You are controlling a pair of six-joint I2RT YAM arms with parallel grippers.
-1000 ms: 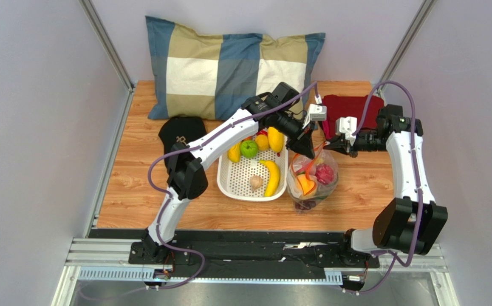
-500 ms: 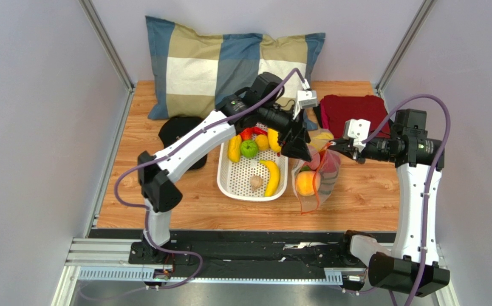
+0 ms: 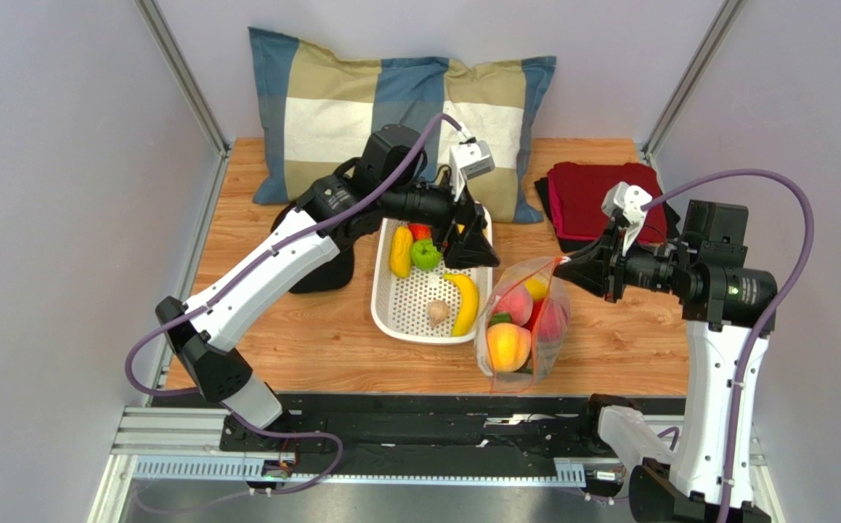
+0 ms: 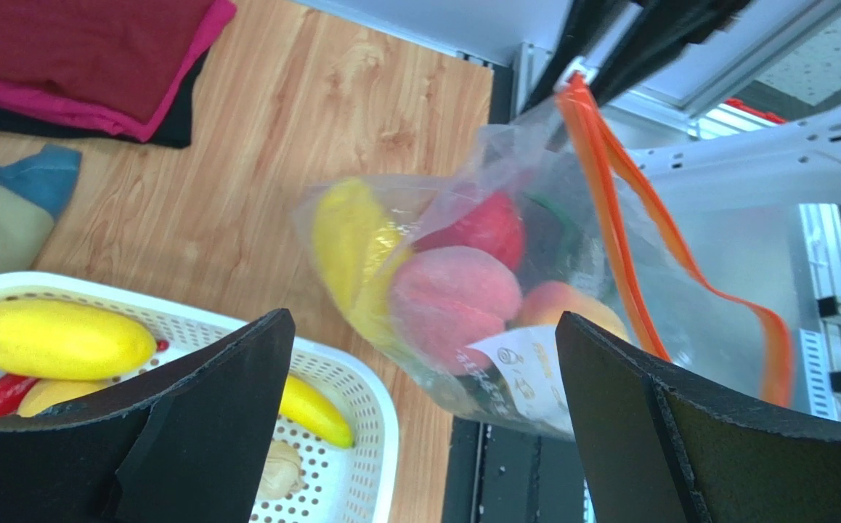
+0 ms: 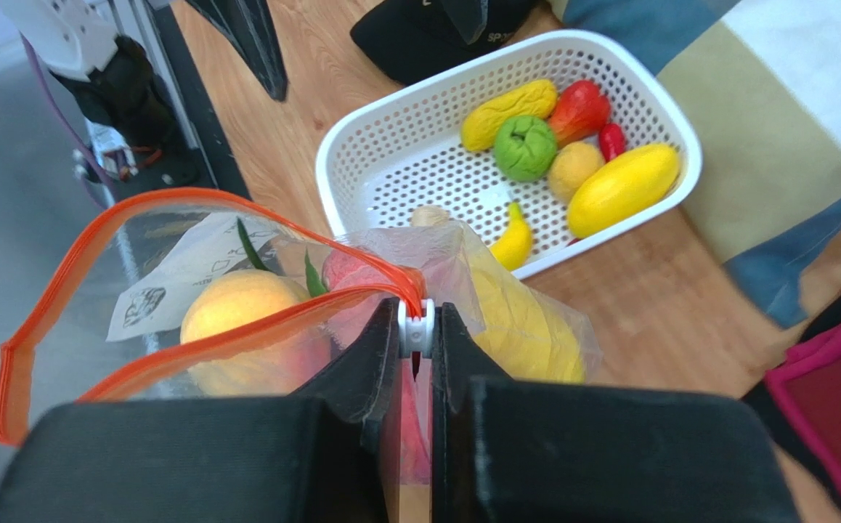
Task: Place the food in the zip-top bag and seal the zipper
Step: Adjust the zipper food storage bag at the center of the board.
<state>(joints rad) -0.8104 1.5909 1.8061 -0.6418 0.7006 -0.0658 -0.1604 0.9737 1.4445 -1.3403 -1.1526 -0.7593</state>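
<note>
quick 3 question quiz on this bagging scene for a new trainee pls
1. True or false: the left fingers are clamped on the zip-top bag.
2. What do the right fingers pinch? A) a banana B) the end of the zipper C) the red cloth
3. Fill in: the bag's mouth is ____ (sealed or unsealed).
Key: 1 false, they are spread open and hold nothing; 2 B; 3 unsealed.
</note>
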